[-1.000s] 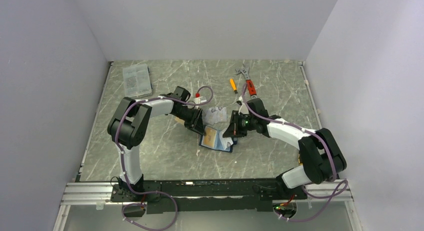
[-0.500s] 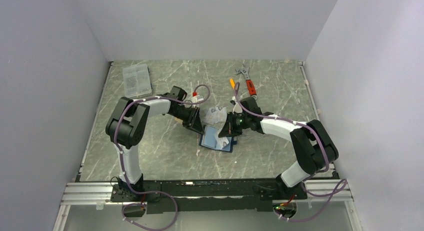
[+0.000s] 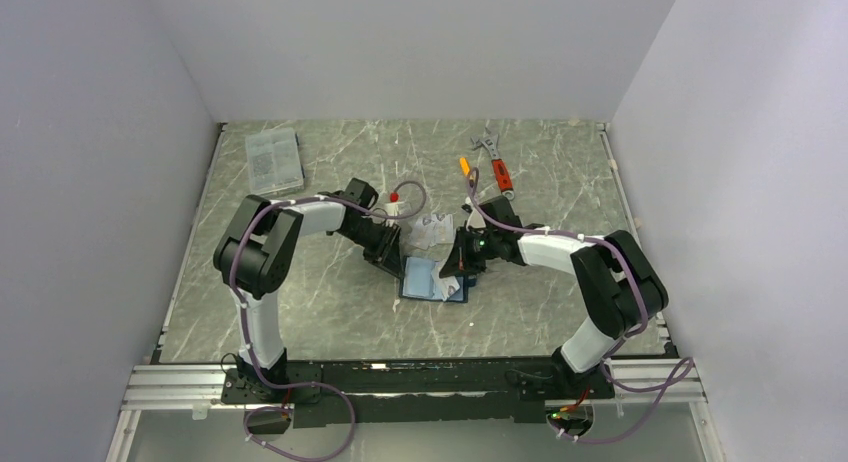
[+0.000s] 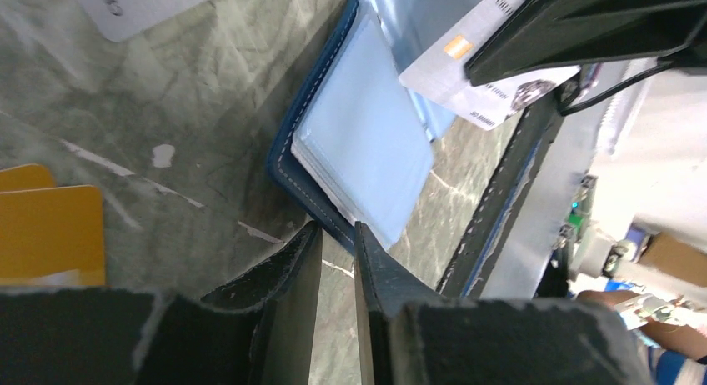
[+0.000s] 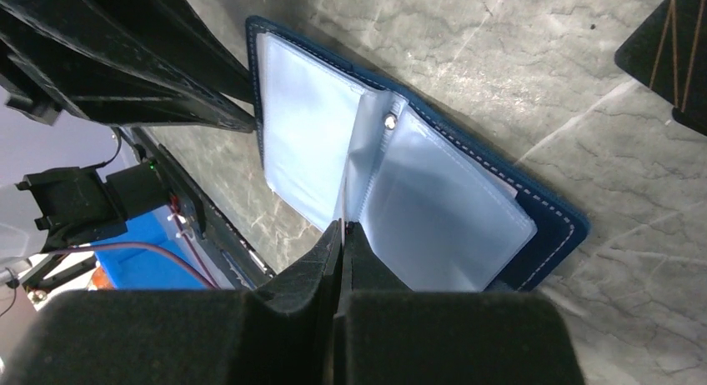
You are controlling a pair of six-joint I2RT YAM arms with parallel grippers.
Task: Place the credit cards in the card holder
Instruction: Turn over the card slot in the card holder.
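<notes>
A clear compartment box [image 3: 273,160] sits far left on the marble table [image 3: 300,312], its contents too small to tell. The left arm bends inward. The left gripper [image 4: 336,232] is low, its jaws a narrow empty slit at the edge of the card holder [image 4: 367,143], with orange cards [image 4: 50,235] beside it. The holder lies open mid-table, showing its clear sleeves. The right gripper [image 5: 342,228] pinches a silvery-white card [image 4: 467,72] over the holder's fold. Its print is unreadable.
</notes>
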